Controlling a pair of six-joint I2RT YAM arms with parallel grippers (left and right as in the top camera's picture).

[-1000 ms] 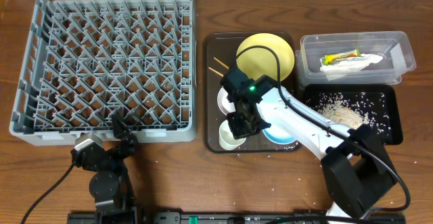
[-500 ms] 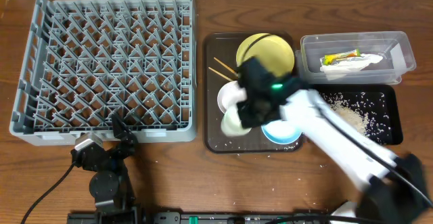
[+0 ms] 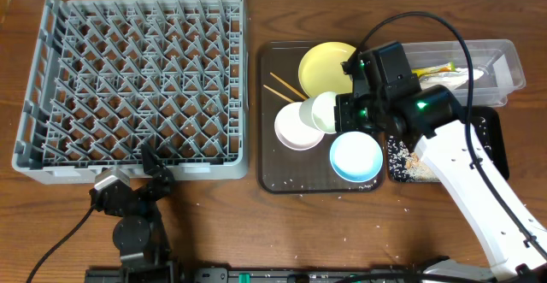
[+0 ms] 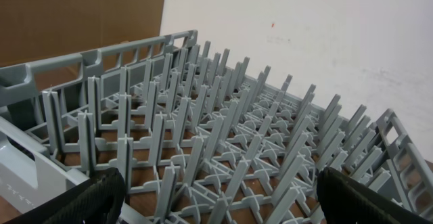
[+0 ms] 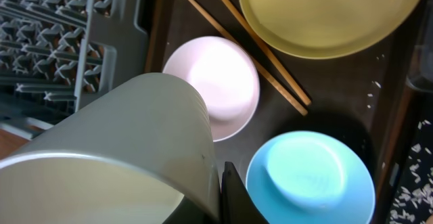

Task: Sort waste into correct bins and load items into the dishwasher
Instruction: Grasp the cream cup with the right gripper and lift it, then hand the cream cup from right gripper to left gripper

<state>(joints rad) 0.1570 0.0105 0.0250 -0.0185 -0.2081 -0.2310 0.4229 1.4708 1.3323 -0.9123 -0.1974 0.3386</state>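
Note:
My right gripper is shut on the rim of the small white cup and holds it tilted above the dark brown tray. The cup fills the lower left of the right wrist view. Below it on the tray sit the white bowl, the light blue bowl, the yellow plate and the chopsticks. The grey dish rack stands at left. My left gripper is open and empty by the rack's front edge, its fingertips wide apart.
The clear tub at the back right holds the green-and-yellow wrapper and white paper. The black tray in front of it holds rice scraps, partly hidden by my right arm. A few grains lie on the table.
My right gripper has lifted the white cup from the front left of the brown tray and carried it right and back; the arm has swung to the right. The left arm has not moved.

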